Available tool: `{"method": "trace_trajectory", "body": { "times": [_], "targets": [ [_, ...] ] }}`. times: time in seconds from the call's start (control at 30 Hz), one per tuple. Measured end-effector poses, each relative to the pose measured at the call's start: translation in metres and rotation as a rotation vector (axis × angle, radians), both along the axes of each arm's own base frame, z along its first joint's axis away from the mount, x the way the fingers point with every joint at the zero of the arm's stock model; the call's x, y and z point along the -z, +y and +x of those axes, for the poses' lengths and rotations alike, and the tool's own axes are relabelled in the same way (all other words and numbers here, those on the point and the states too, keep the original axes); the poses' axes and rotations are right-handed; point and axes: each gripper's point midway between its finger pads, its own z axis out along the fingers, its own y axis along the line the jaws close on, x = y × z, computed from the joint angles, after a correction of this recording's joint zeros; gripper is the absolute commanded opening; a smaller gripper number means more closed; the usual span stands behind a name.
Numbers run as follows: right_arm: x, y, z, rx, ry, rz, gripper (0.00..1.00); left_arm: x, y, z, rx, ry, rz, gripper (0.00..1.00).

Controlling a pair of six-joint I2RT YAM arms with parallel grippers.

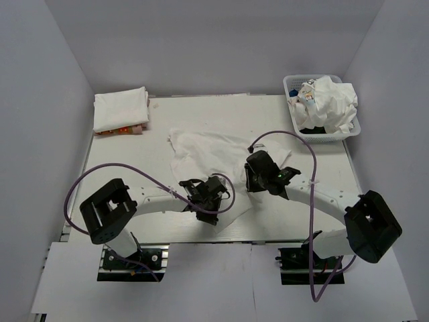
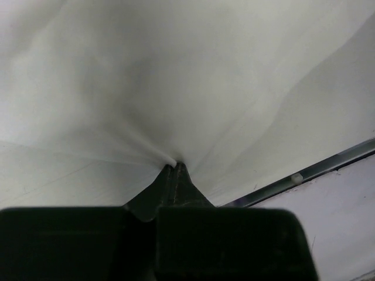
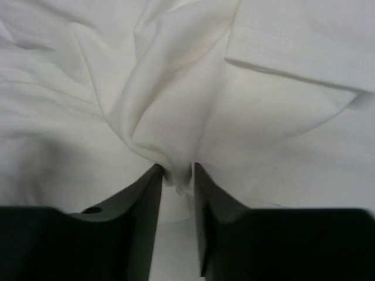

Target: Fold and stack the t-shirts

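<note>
White cloth t-shirt (image 1: 201, 144) lies rumpled left of, nearer than, white plastic lattice basket (image 1: 289, 90). Left gripper (image 2: 174, 166) is clamped tight on thin pinch of it. Right gripper (image 3: 176, 171) is closed narrowly on thick fold. Best handling: lift both together, draw apart evenly, keep cloth taut.

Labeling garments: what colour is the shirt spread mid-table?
The t-shirt is white, no print showing; right wrist view shows it best.

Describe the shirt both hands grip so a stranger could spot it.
Look at the middle of the table. A white shirt lies there, spread and rumpled, pinched by the left hand and right hand. Others sit in a folded pile far left or bunched in the basket.
</note>
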Motion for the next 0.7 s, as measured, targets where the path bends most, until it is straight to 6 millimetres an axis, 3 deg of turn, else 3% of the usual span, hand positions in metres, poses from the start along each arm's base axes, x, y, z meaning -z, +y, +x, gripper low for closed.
{"method": "trace_trajectory", "body": {
  "times": [0.03,0.17,0.23,0.33,0.43,0.57,0.7],
  "targets": [
    [0.001,-0.001,-0.001,0.002,0.004,-0.002,0.51,0.000,-0.001,0.000,0.002,-0.009,0.004,0.00],
    [0.009,-0.005,-0.008,0.001,0.030,-0.011,0.51,-0.007,0.000,0.006,-0.040,-0.065,0.014,0.00],
    [0.011,-0.010,-0.012,0.004,0.040,-0.014,0.51,-0.008,0.020,0.013,-0.077,-0.135,0.077,0.00],
    [0.009,-0.017,-0.019,0.010,0.033,-0.008,0.60,-0.011,0.061,0.022,-0.145,-0.224,0.204,0.00],
    [0.004,-0.019,-0.020,0.003,0.016,0.000,0.64,-0.027,0.092,0.034,-0.223,-0.319,0.288,0.00],
    [0.006,-0.019,-0.020,-0.023,0.012,-0.016,0.66,-0.056,0.113,0.046,-0.303,-0.426,0.311,0.00],
    [0.021,-0.024,-0.020,-0.026,0.043,-0.067,0.66,-0.084,0.127,0.055,-0.374,-0.512,0.300,0.00]
  ]
}}
